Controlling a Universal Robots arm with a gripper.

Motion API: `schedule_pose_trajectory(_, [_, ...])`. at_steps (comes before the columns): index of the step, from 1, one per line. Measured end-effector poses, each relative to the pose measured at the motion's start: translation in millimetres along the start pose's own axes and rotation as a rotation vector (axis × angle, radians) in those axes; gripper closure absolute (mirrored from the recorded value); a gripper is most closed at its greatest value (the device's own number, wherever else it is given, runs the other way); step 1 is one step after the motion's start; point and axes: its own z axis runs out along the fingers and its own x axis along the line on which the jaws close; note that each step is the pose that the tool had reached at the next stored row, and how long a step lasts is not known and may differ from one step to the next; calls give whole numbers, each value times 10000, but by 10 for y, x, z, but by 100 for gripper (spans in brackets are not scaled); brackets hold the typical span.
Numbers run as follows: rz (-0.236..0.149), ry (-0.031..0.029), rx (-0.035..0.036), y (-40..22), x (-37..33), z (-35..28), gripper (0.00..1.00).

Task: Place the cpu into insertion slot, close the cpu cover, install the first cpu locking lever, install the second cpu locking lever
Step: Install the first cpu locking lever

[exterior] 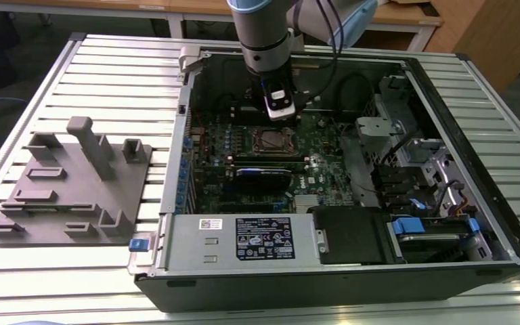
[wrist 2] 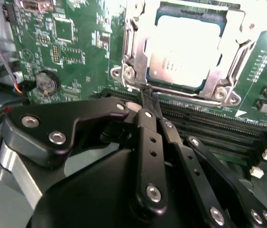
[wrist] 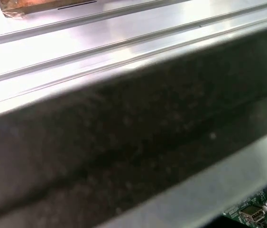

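As our gripper (wrist 2: 146,99) hangs clenched just beside the cpu cover (wrist 2: 215,77) closed over the cpu (wrist 2: 180,52), we fear a slip could gouge the circuit board (wrist 2: 76,52).

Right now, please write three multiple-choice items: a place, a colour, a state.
1. Where is the grey fixture plate relative to the computer case?
A. inside it
B. on the table, at the exterior view's left of it
C. on top of it
2. The circuit board is:
A. green
B. red
C. white
3. The cpu is:
A. on the fixture plate
B. seated in the insertion slot
C. on the table
Answers: B, it lies on the table beside the case; A, green shows around the slot; B, it sits inside the slot's rim.
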Motion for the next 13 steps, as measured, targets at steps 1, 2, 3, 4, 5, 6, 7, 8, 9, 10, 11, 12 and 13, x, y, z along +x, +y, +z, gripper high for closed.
schedule_pose_trajectory(1, [0,2,1,0,0,-1,90])
schedule_pose_trajectory(2, [2,3,1,-1,0,-2,90])
schedule_pose_trajectory(3, [4,7,-5,-1,0,-3,90])
schedule_pose_trajectory(4, [7,13,-22,-1,-1,-5,90])
schedule_pose_trajectory(5, [15,26,-52,-1,-1,-7,90])
schedule_pose_trajectory(6, [22,36,-75,0,-1,-8,90])
schedule_pose_trajectory(7, [25,39,-85,0,-2,-8,90])
schedule_pose_trajectory(8, [26,40,-87,-1,-3,-8,90])
schedule_pose_trajectory(9, [26,42,-88,-1,-5,-10,90])
schedule_pose_trajectory(10, [26,44,-87,0,-8,-16,90])
schedule_pose_trajectory(11, [27,47,-85,2,-11,-23,90])
schedule_pose_trajectory(12, [28,51,-84,4,-14,-31,90])
schedule_pose_trajectory(13, [28,54,-82,6,-18,-39,90])
